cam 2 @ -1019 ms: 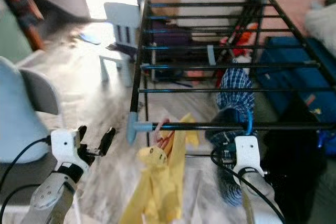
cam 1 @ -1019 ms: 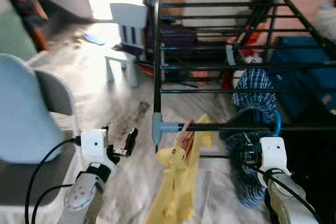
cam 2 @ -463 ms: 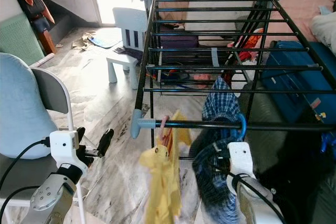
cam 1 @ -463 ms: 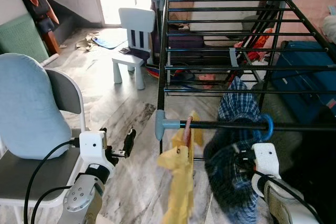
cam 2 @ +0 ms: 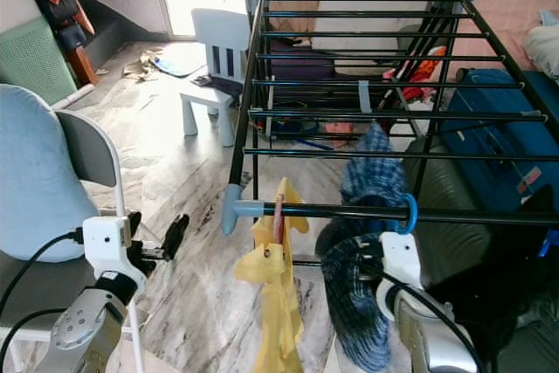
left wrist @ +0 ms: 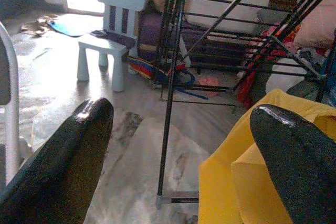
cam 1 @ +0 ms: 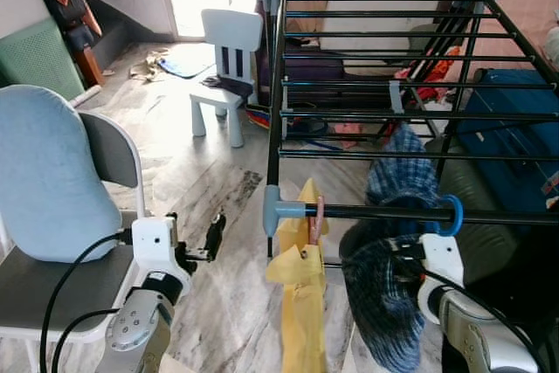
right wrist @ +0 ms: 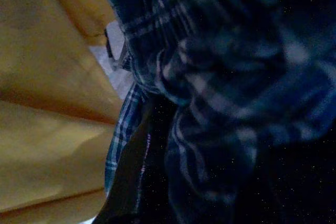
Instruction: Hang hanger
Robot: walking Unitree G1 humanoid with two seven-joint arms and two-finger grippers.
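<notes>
**Spotter:** Where's the hanger?

**Operator:** I see its blue hook [cam 1: 449, 213] looped over the nearest rail [cam 1: 376, 212] of the drying rack [cam 1: 384, 50], with the plaid shirt [cam 1: 389, 290] drooping below, beside a yellow garment [cam 1: 300, 303]. My right gripper [cam 1: 410, 255] is buried in that cloth, so I cannot tell whether it's clenched.

**Spotter:** And the left?

**Operator:** The left gripper [cam 1: 212, 235] hovers spread apart and holding nothing, near the chair [cam 1: 52, 181].

**Spotter:** Handling?

**Operator:** I judge the shirt soft and swingy, the hook stiff and light. I'd grip the hanger's rigid neck, not the fabric.
</notes>
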